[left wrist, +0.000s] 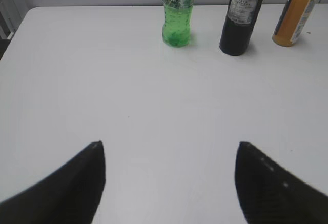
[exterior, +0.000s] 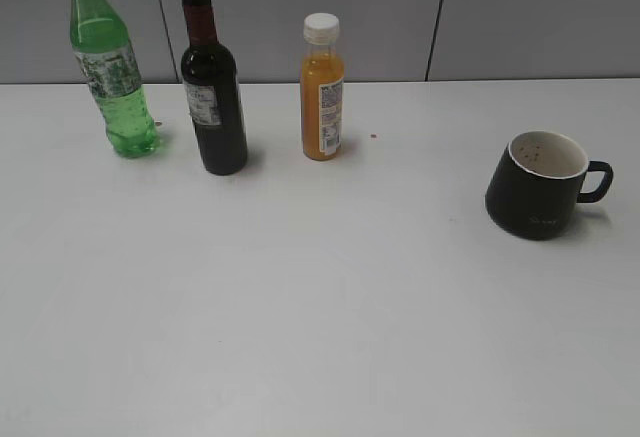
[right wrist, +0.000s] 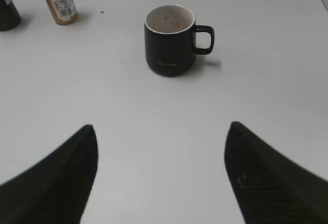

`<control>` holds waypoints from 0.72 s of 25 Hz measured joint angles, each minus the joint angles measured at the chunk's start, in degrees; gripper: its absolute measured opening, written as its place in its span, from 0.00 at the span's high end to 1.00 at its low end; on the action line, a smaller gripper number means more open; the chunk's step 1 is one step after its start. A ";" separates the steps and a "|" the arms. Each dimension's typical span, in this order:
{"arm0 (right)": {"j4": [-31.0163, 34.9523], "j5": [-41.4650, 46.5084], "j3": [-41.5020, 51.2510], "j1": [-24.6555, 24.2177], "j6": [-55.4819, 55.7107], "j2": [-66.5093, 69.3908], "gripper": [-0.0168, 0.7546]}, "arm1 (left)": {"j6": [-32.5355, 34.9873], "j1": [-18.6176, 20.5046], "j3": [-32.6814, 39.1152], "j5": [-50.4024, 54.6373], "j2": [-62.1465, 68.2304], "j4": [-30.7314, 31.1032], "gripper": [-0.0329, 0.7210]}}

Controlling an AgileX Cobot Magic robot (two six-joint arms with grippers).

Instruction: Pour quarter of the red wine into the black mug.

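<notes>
The red wine bottle [exterior: 213, 87], dark glass with dark red neck foil and a small white label, stands upright at the back left of the white table; it also shows in the left wrist view [left wrist: 242, 16]. The black mug [exterior: 537, 184], white inside with its handle to the right, stands at the right; it also shows in the right wrist view [right wrist: 170, 40]. My left gripper [left wrist: 169, 144] is open and empty, well short of the bottles. My right gripper [right wrist: 161, 126] is open and empty, short of the mug. Neither gripper shows in the exterior view.
A green plastic bottle [exterior: 108, 62] stands left of the wine, and it shows in the left wrist view [left wrist: 178, 11]. A small orange juice bottle [exterior: 322, 89] stands right of the wine. A grey panelled wall [exterior: 500, 12] runs behind the table [exterior: 320, 317].
</notes>
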 joint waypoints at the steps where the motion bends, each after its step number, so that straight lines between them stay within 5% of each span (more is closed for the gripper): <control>1: 0.00 0.00 0.00 0.00 0.00 0.00 0.22 | 0.00 0.00 0.00 0.00 0.00 0.00 0.17; 18: 0.00 0.06 0.00 0.00 0.00 0.00 0.22 | 0.00 0.00 0.00 0.00 0.00 0.00 0.17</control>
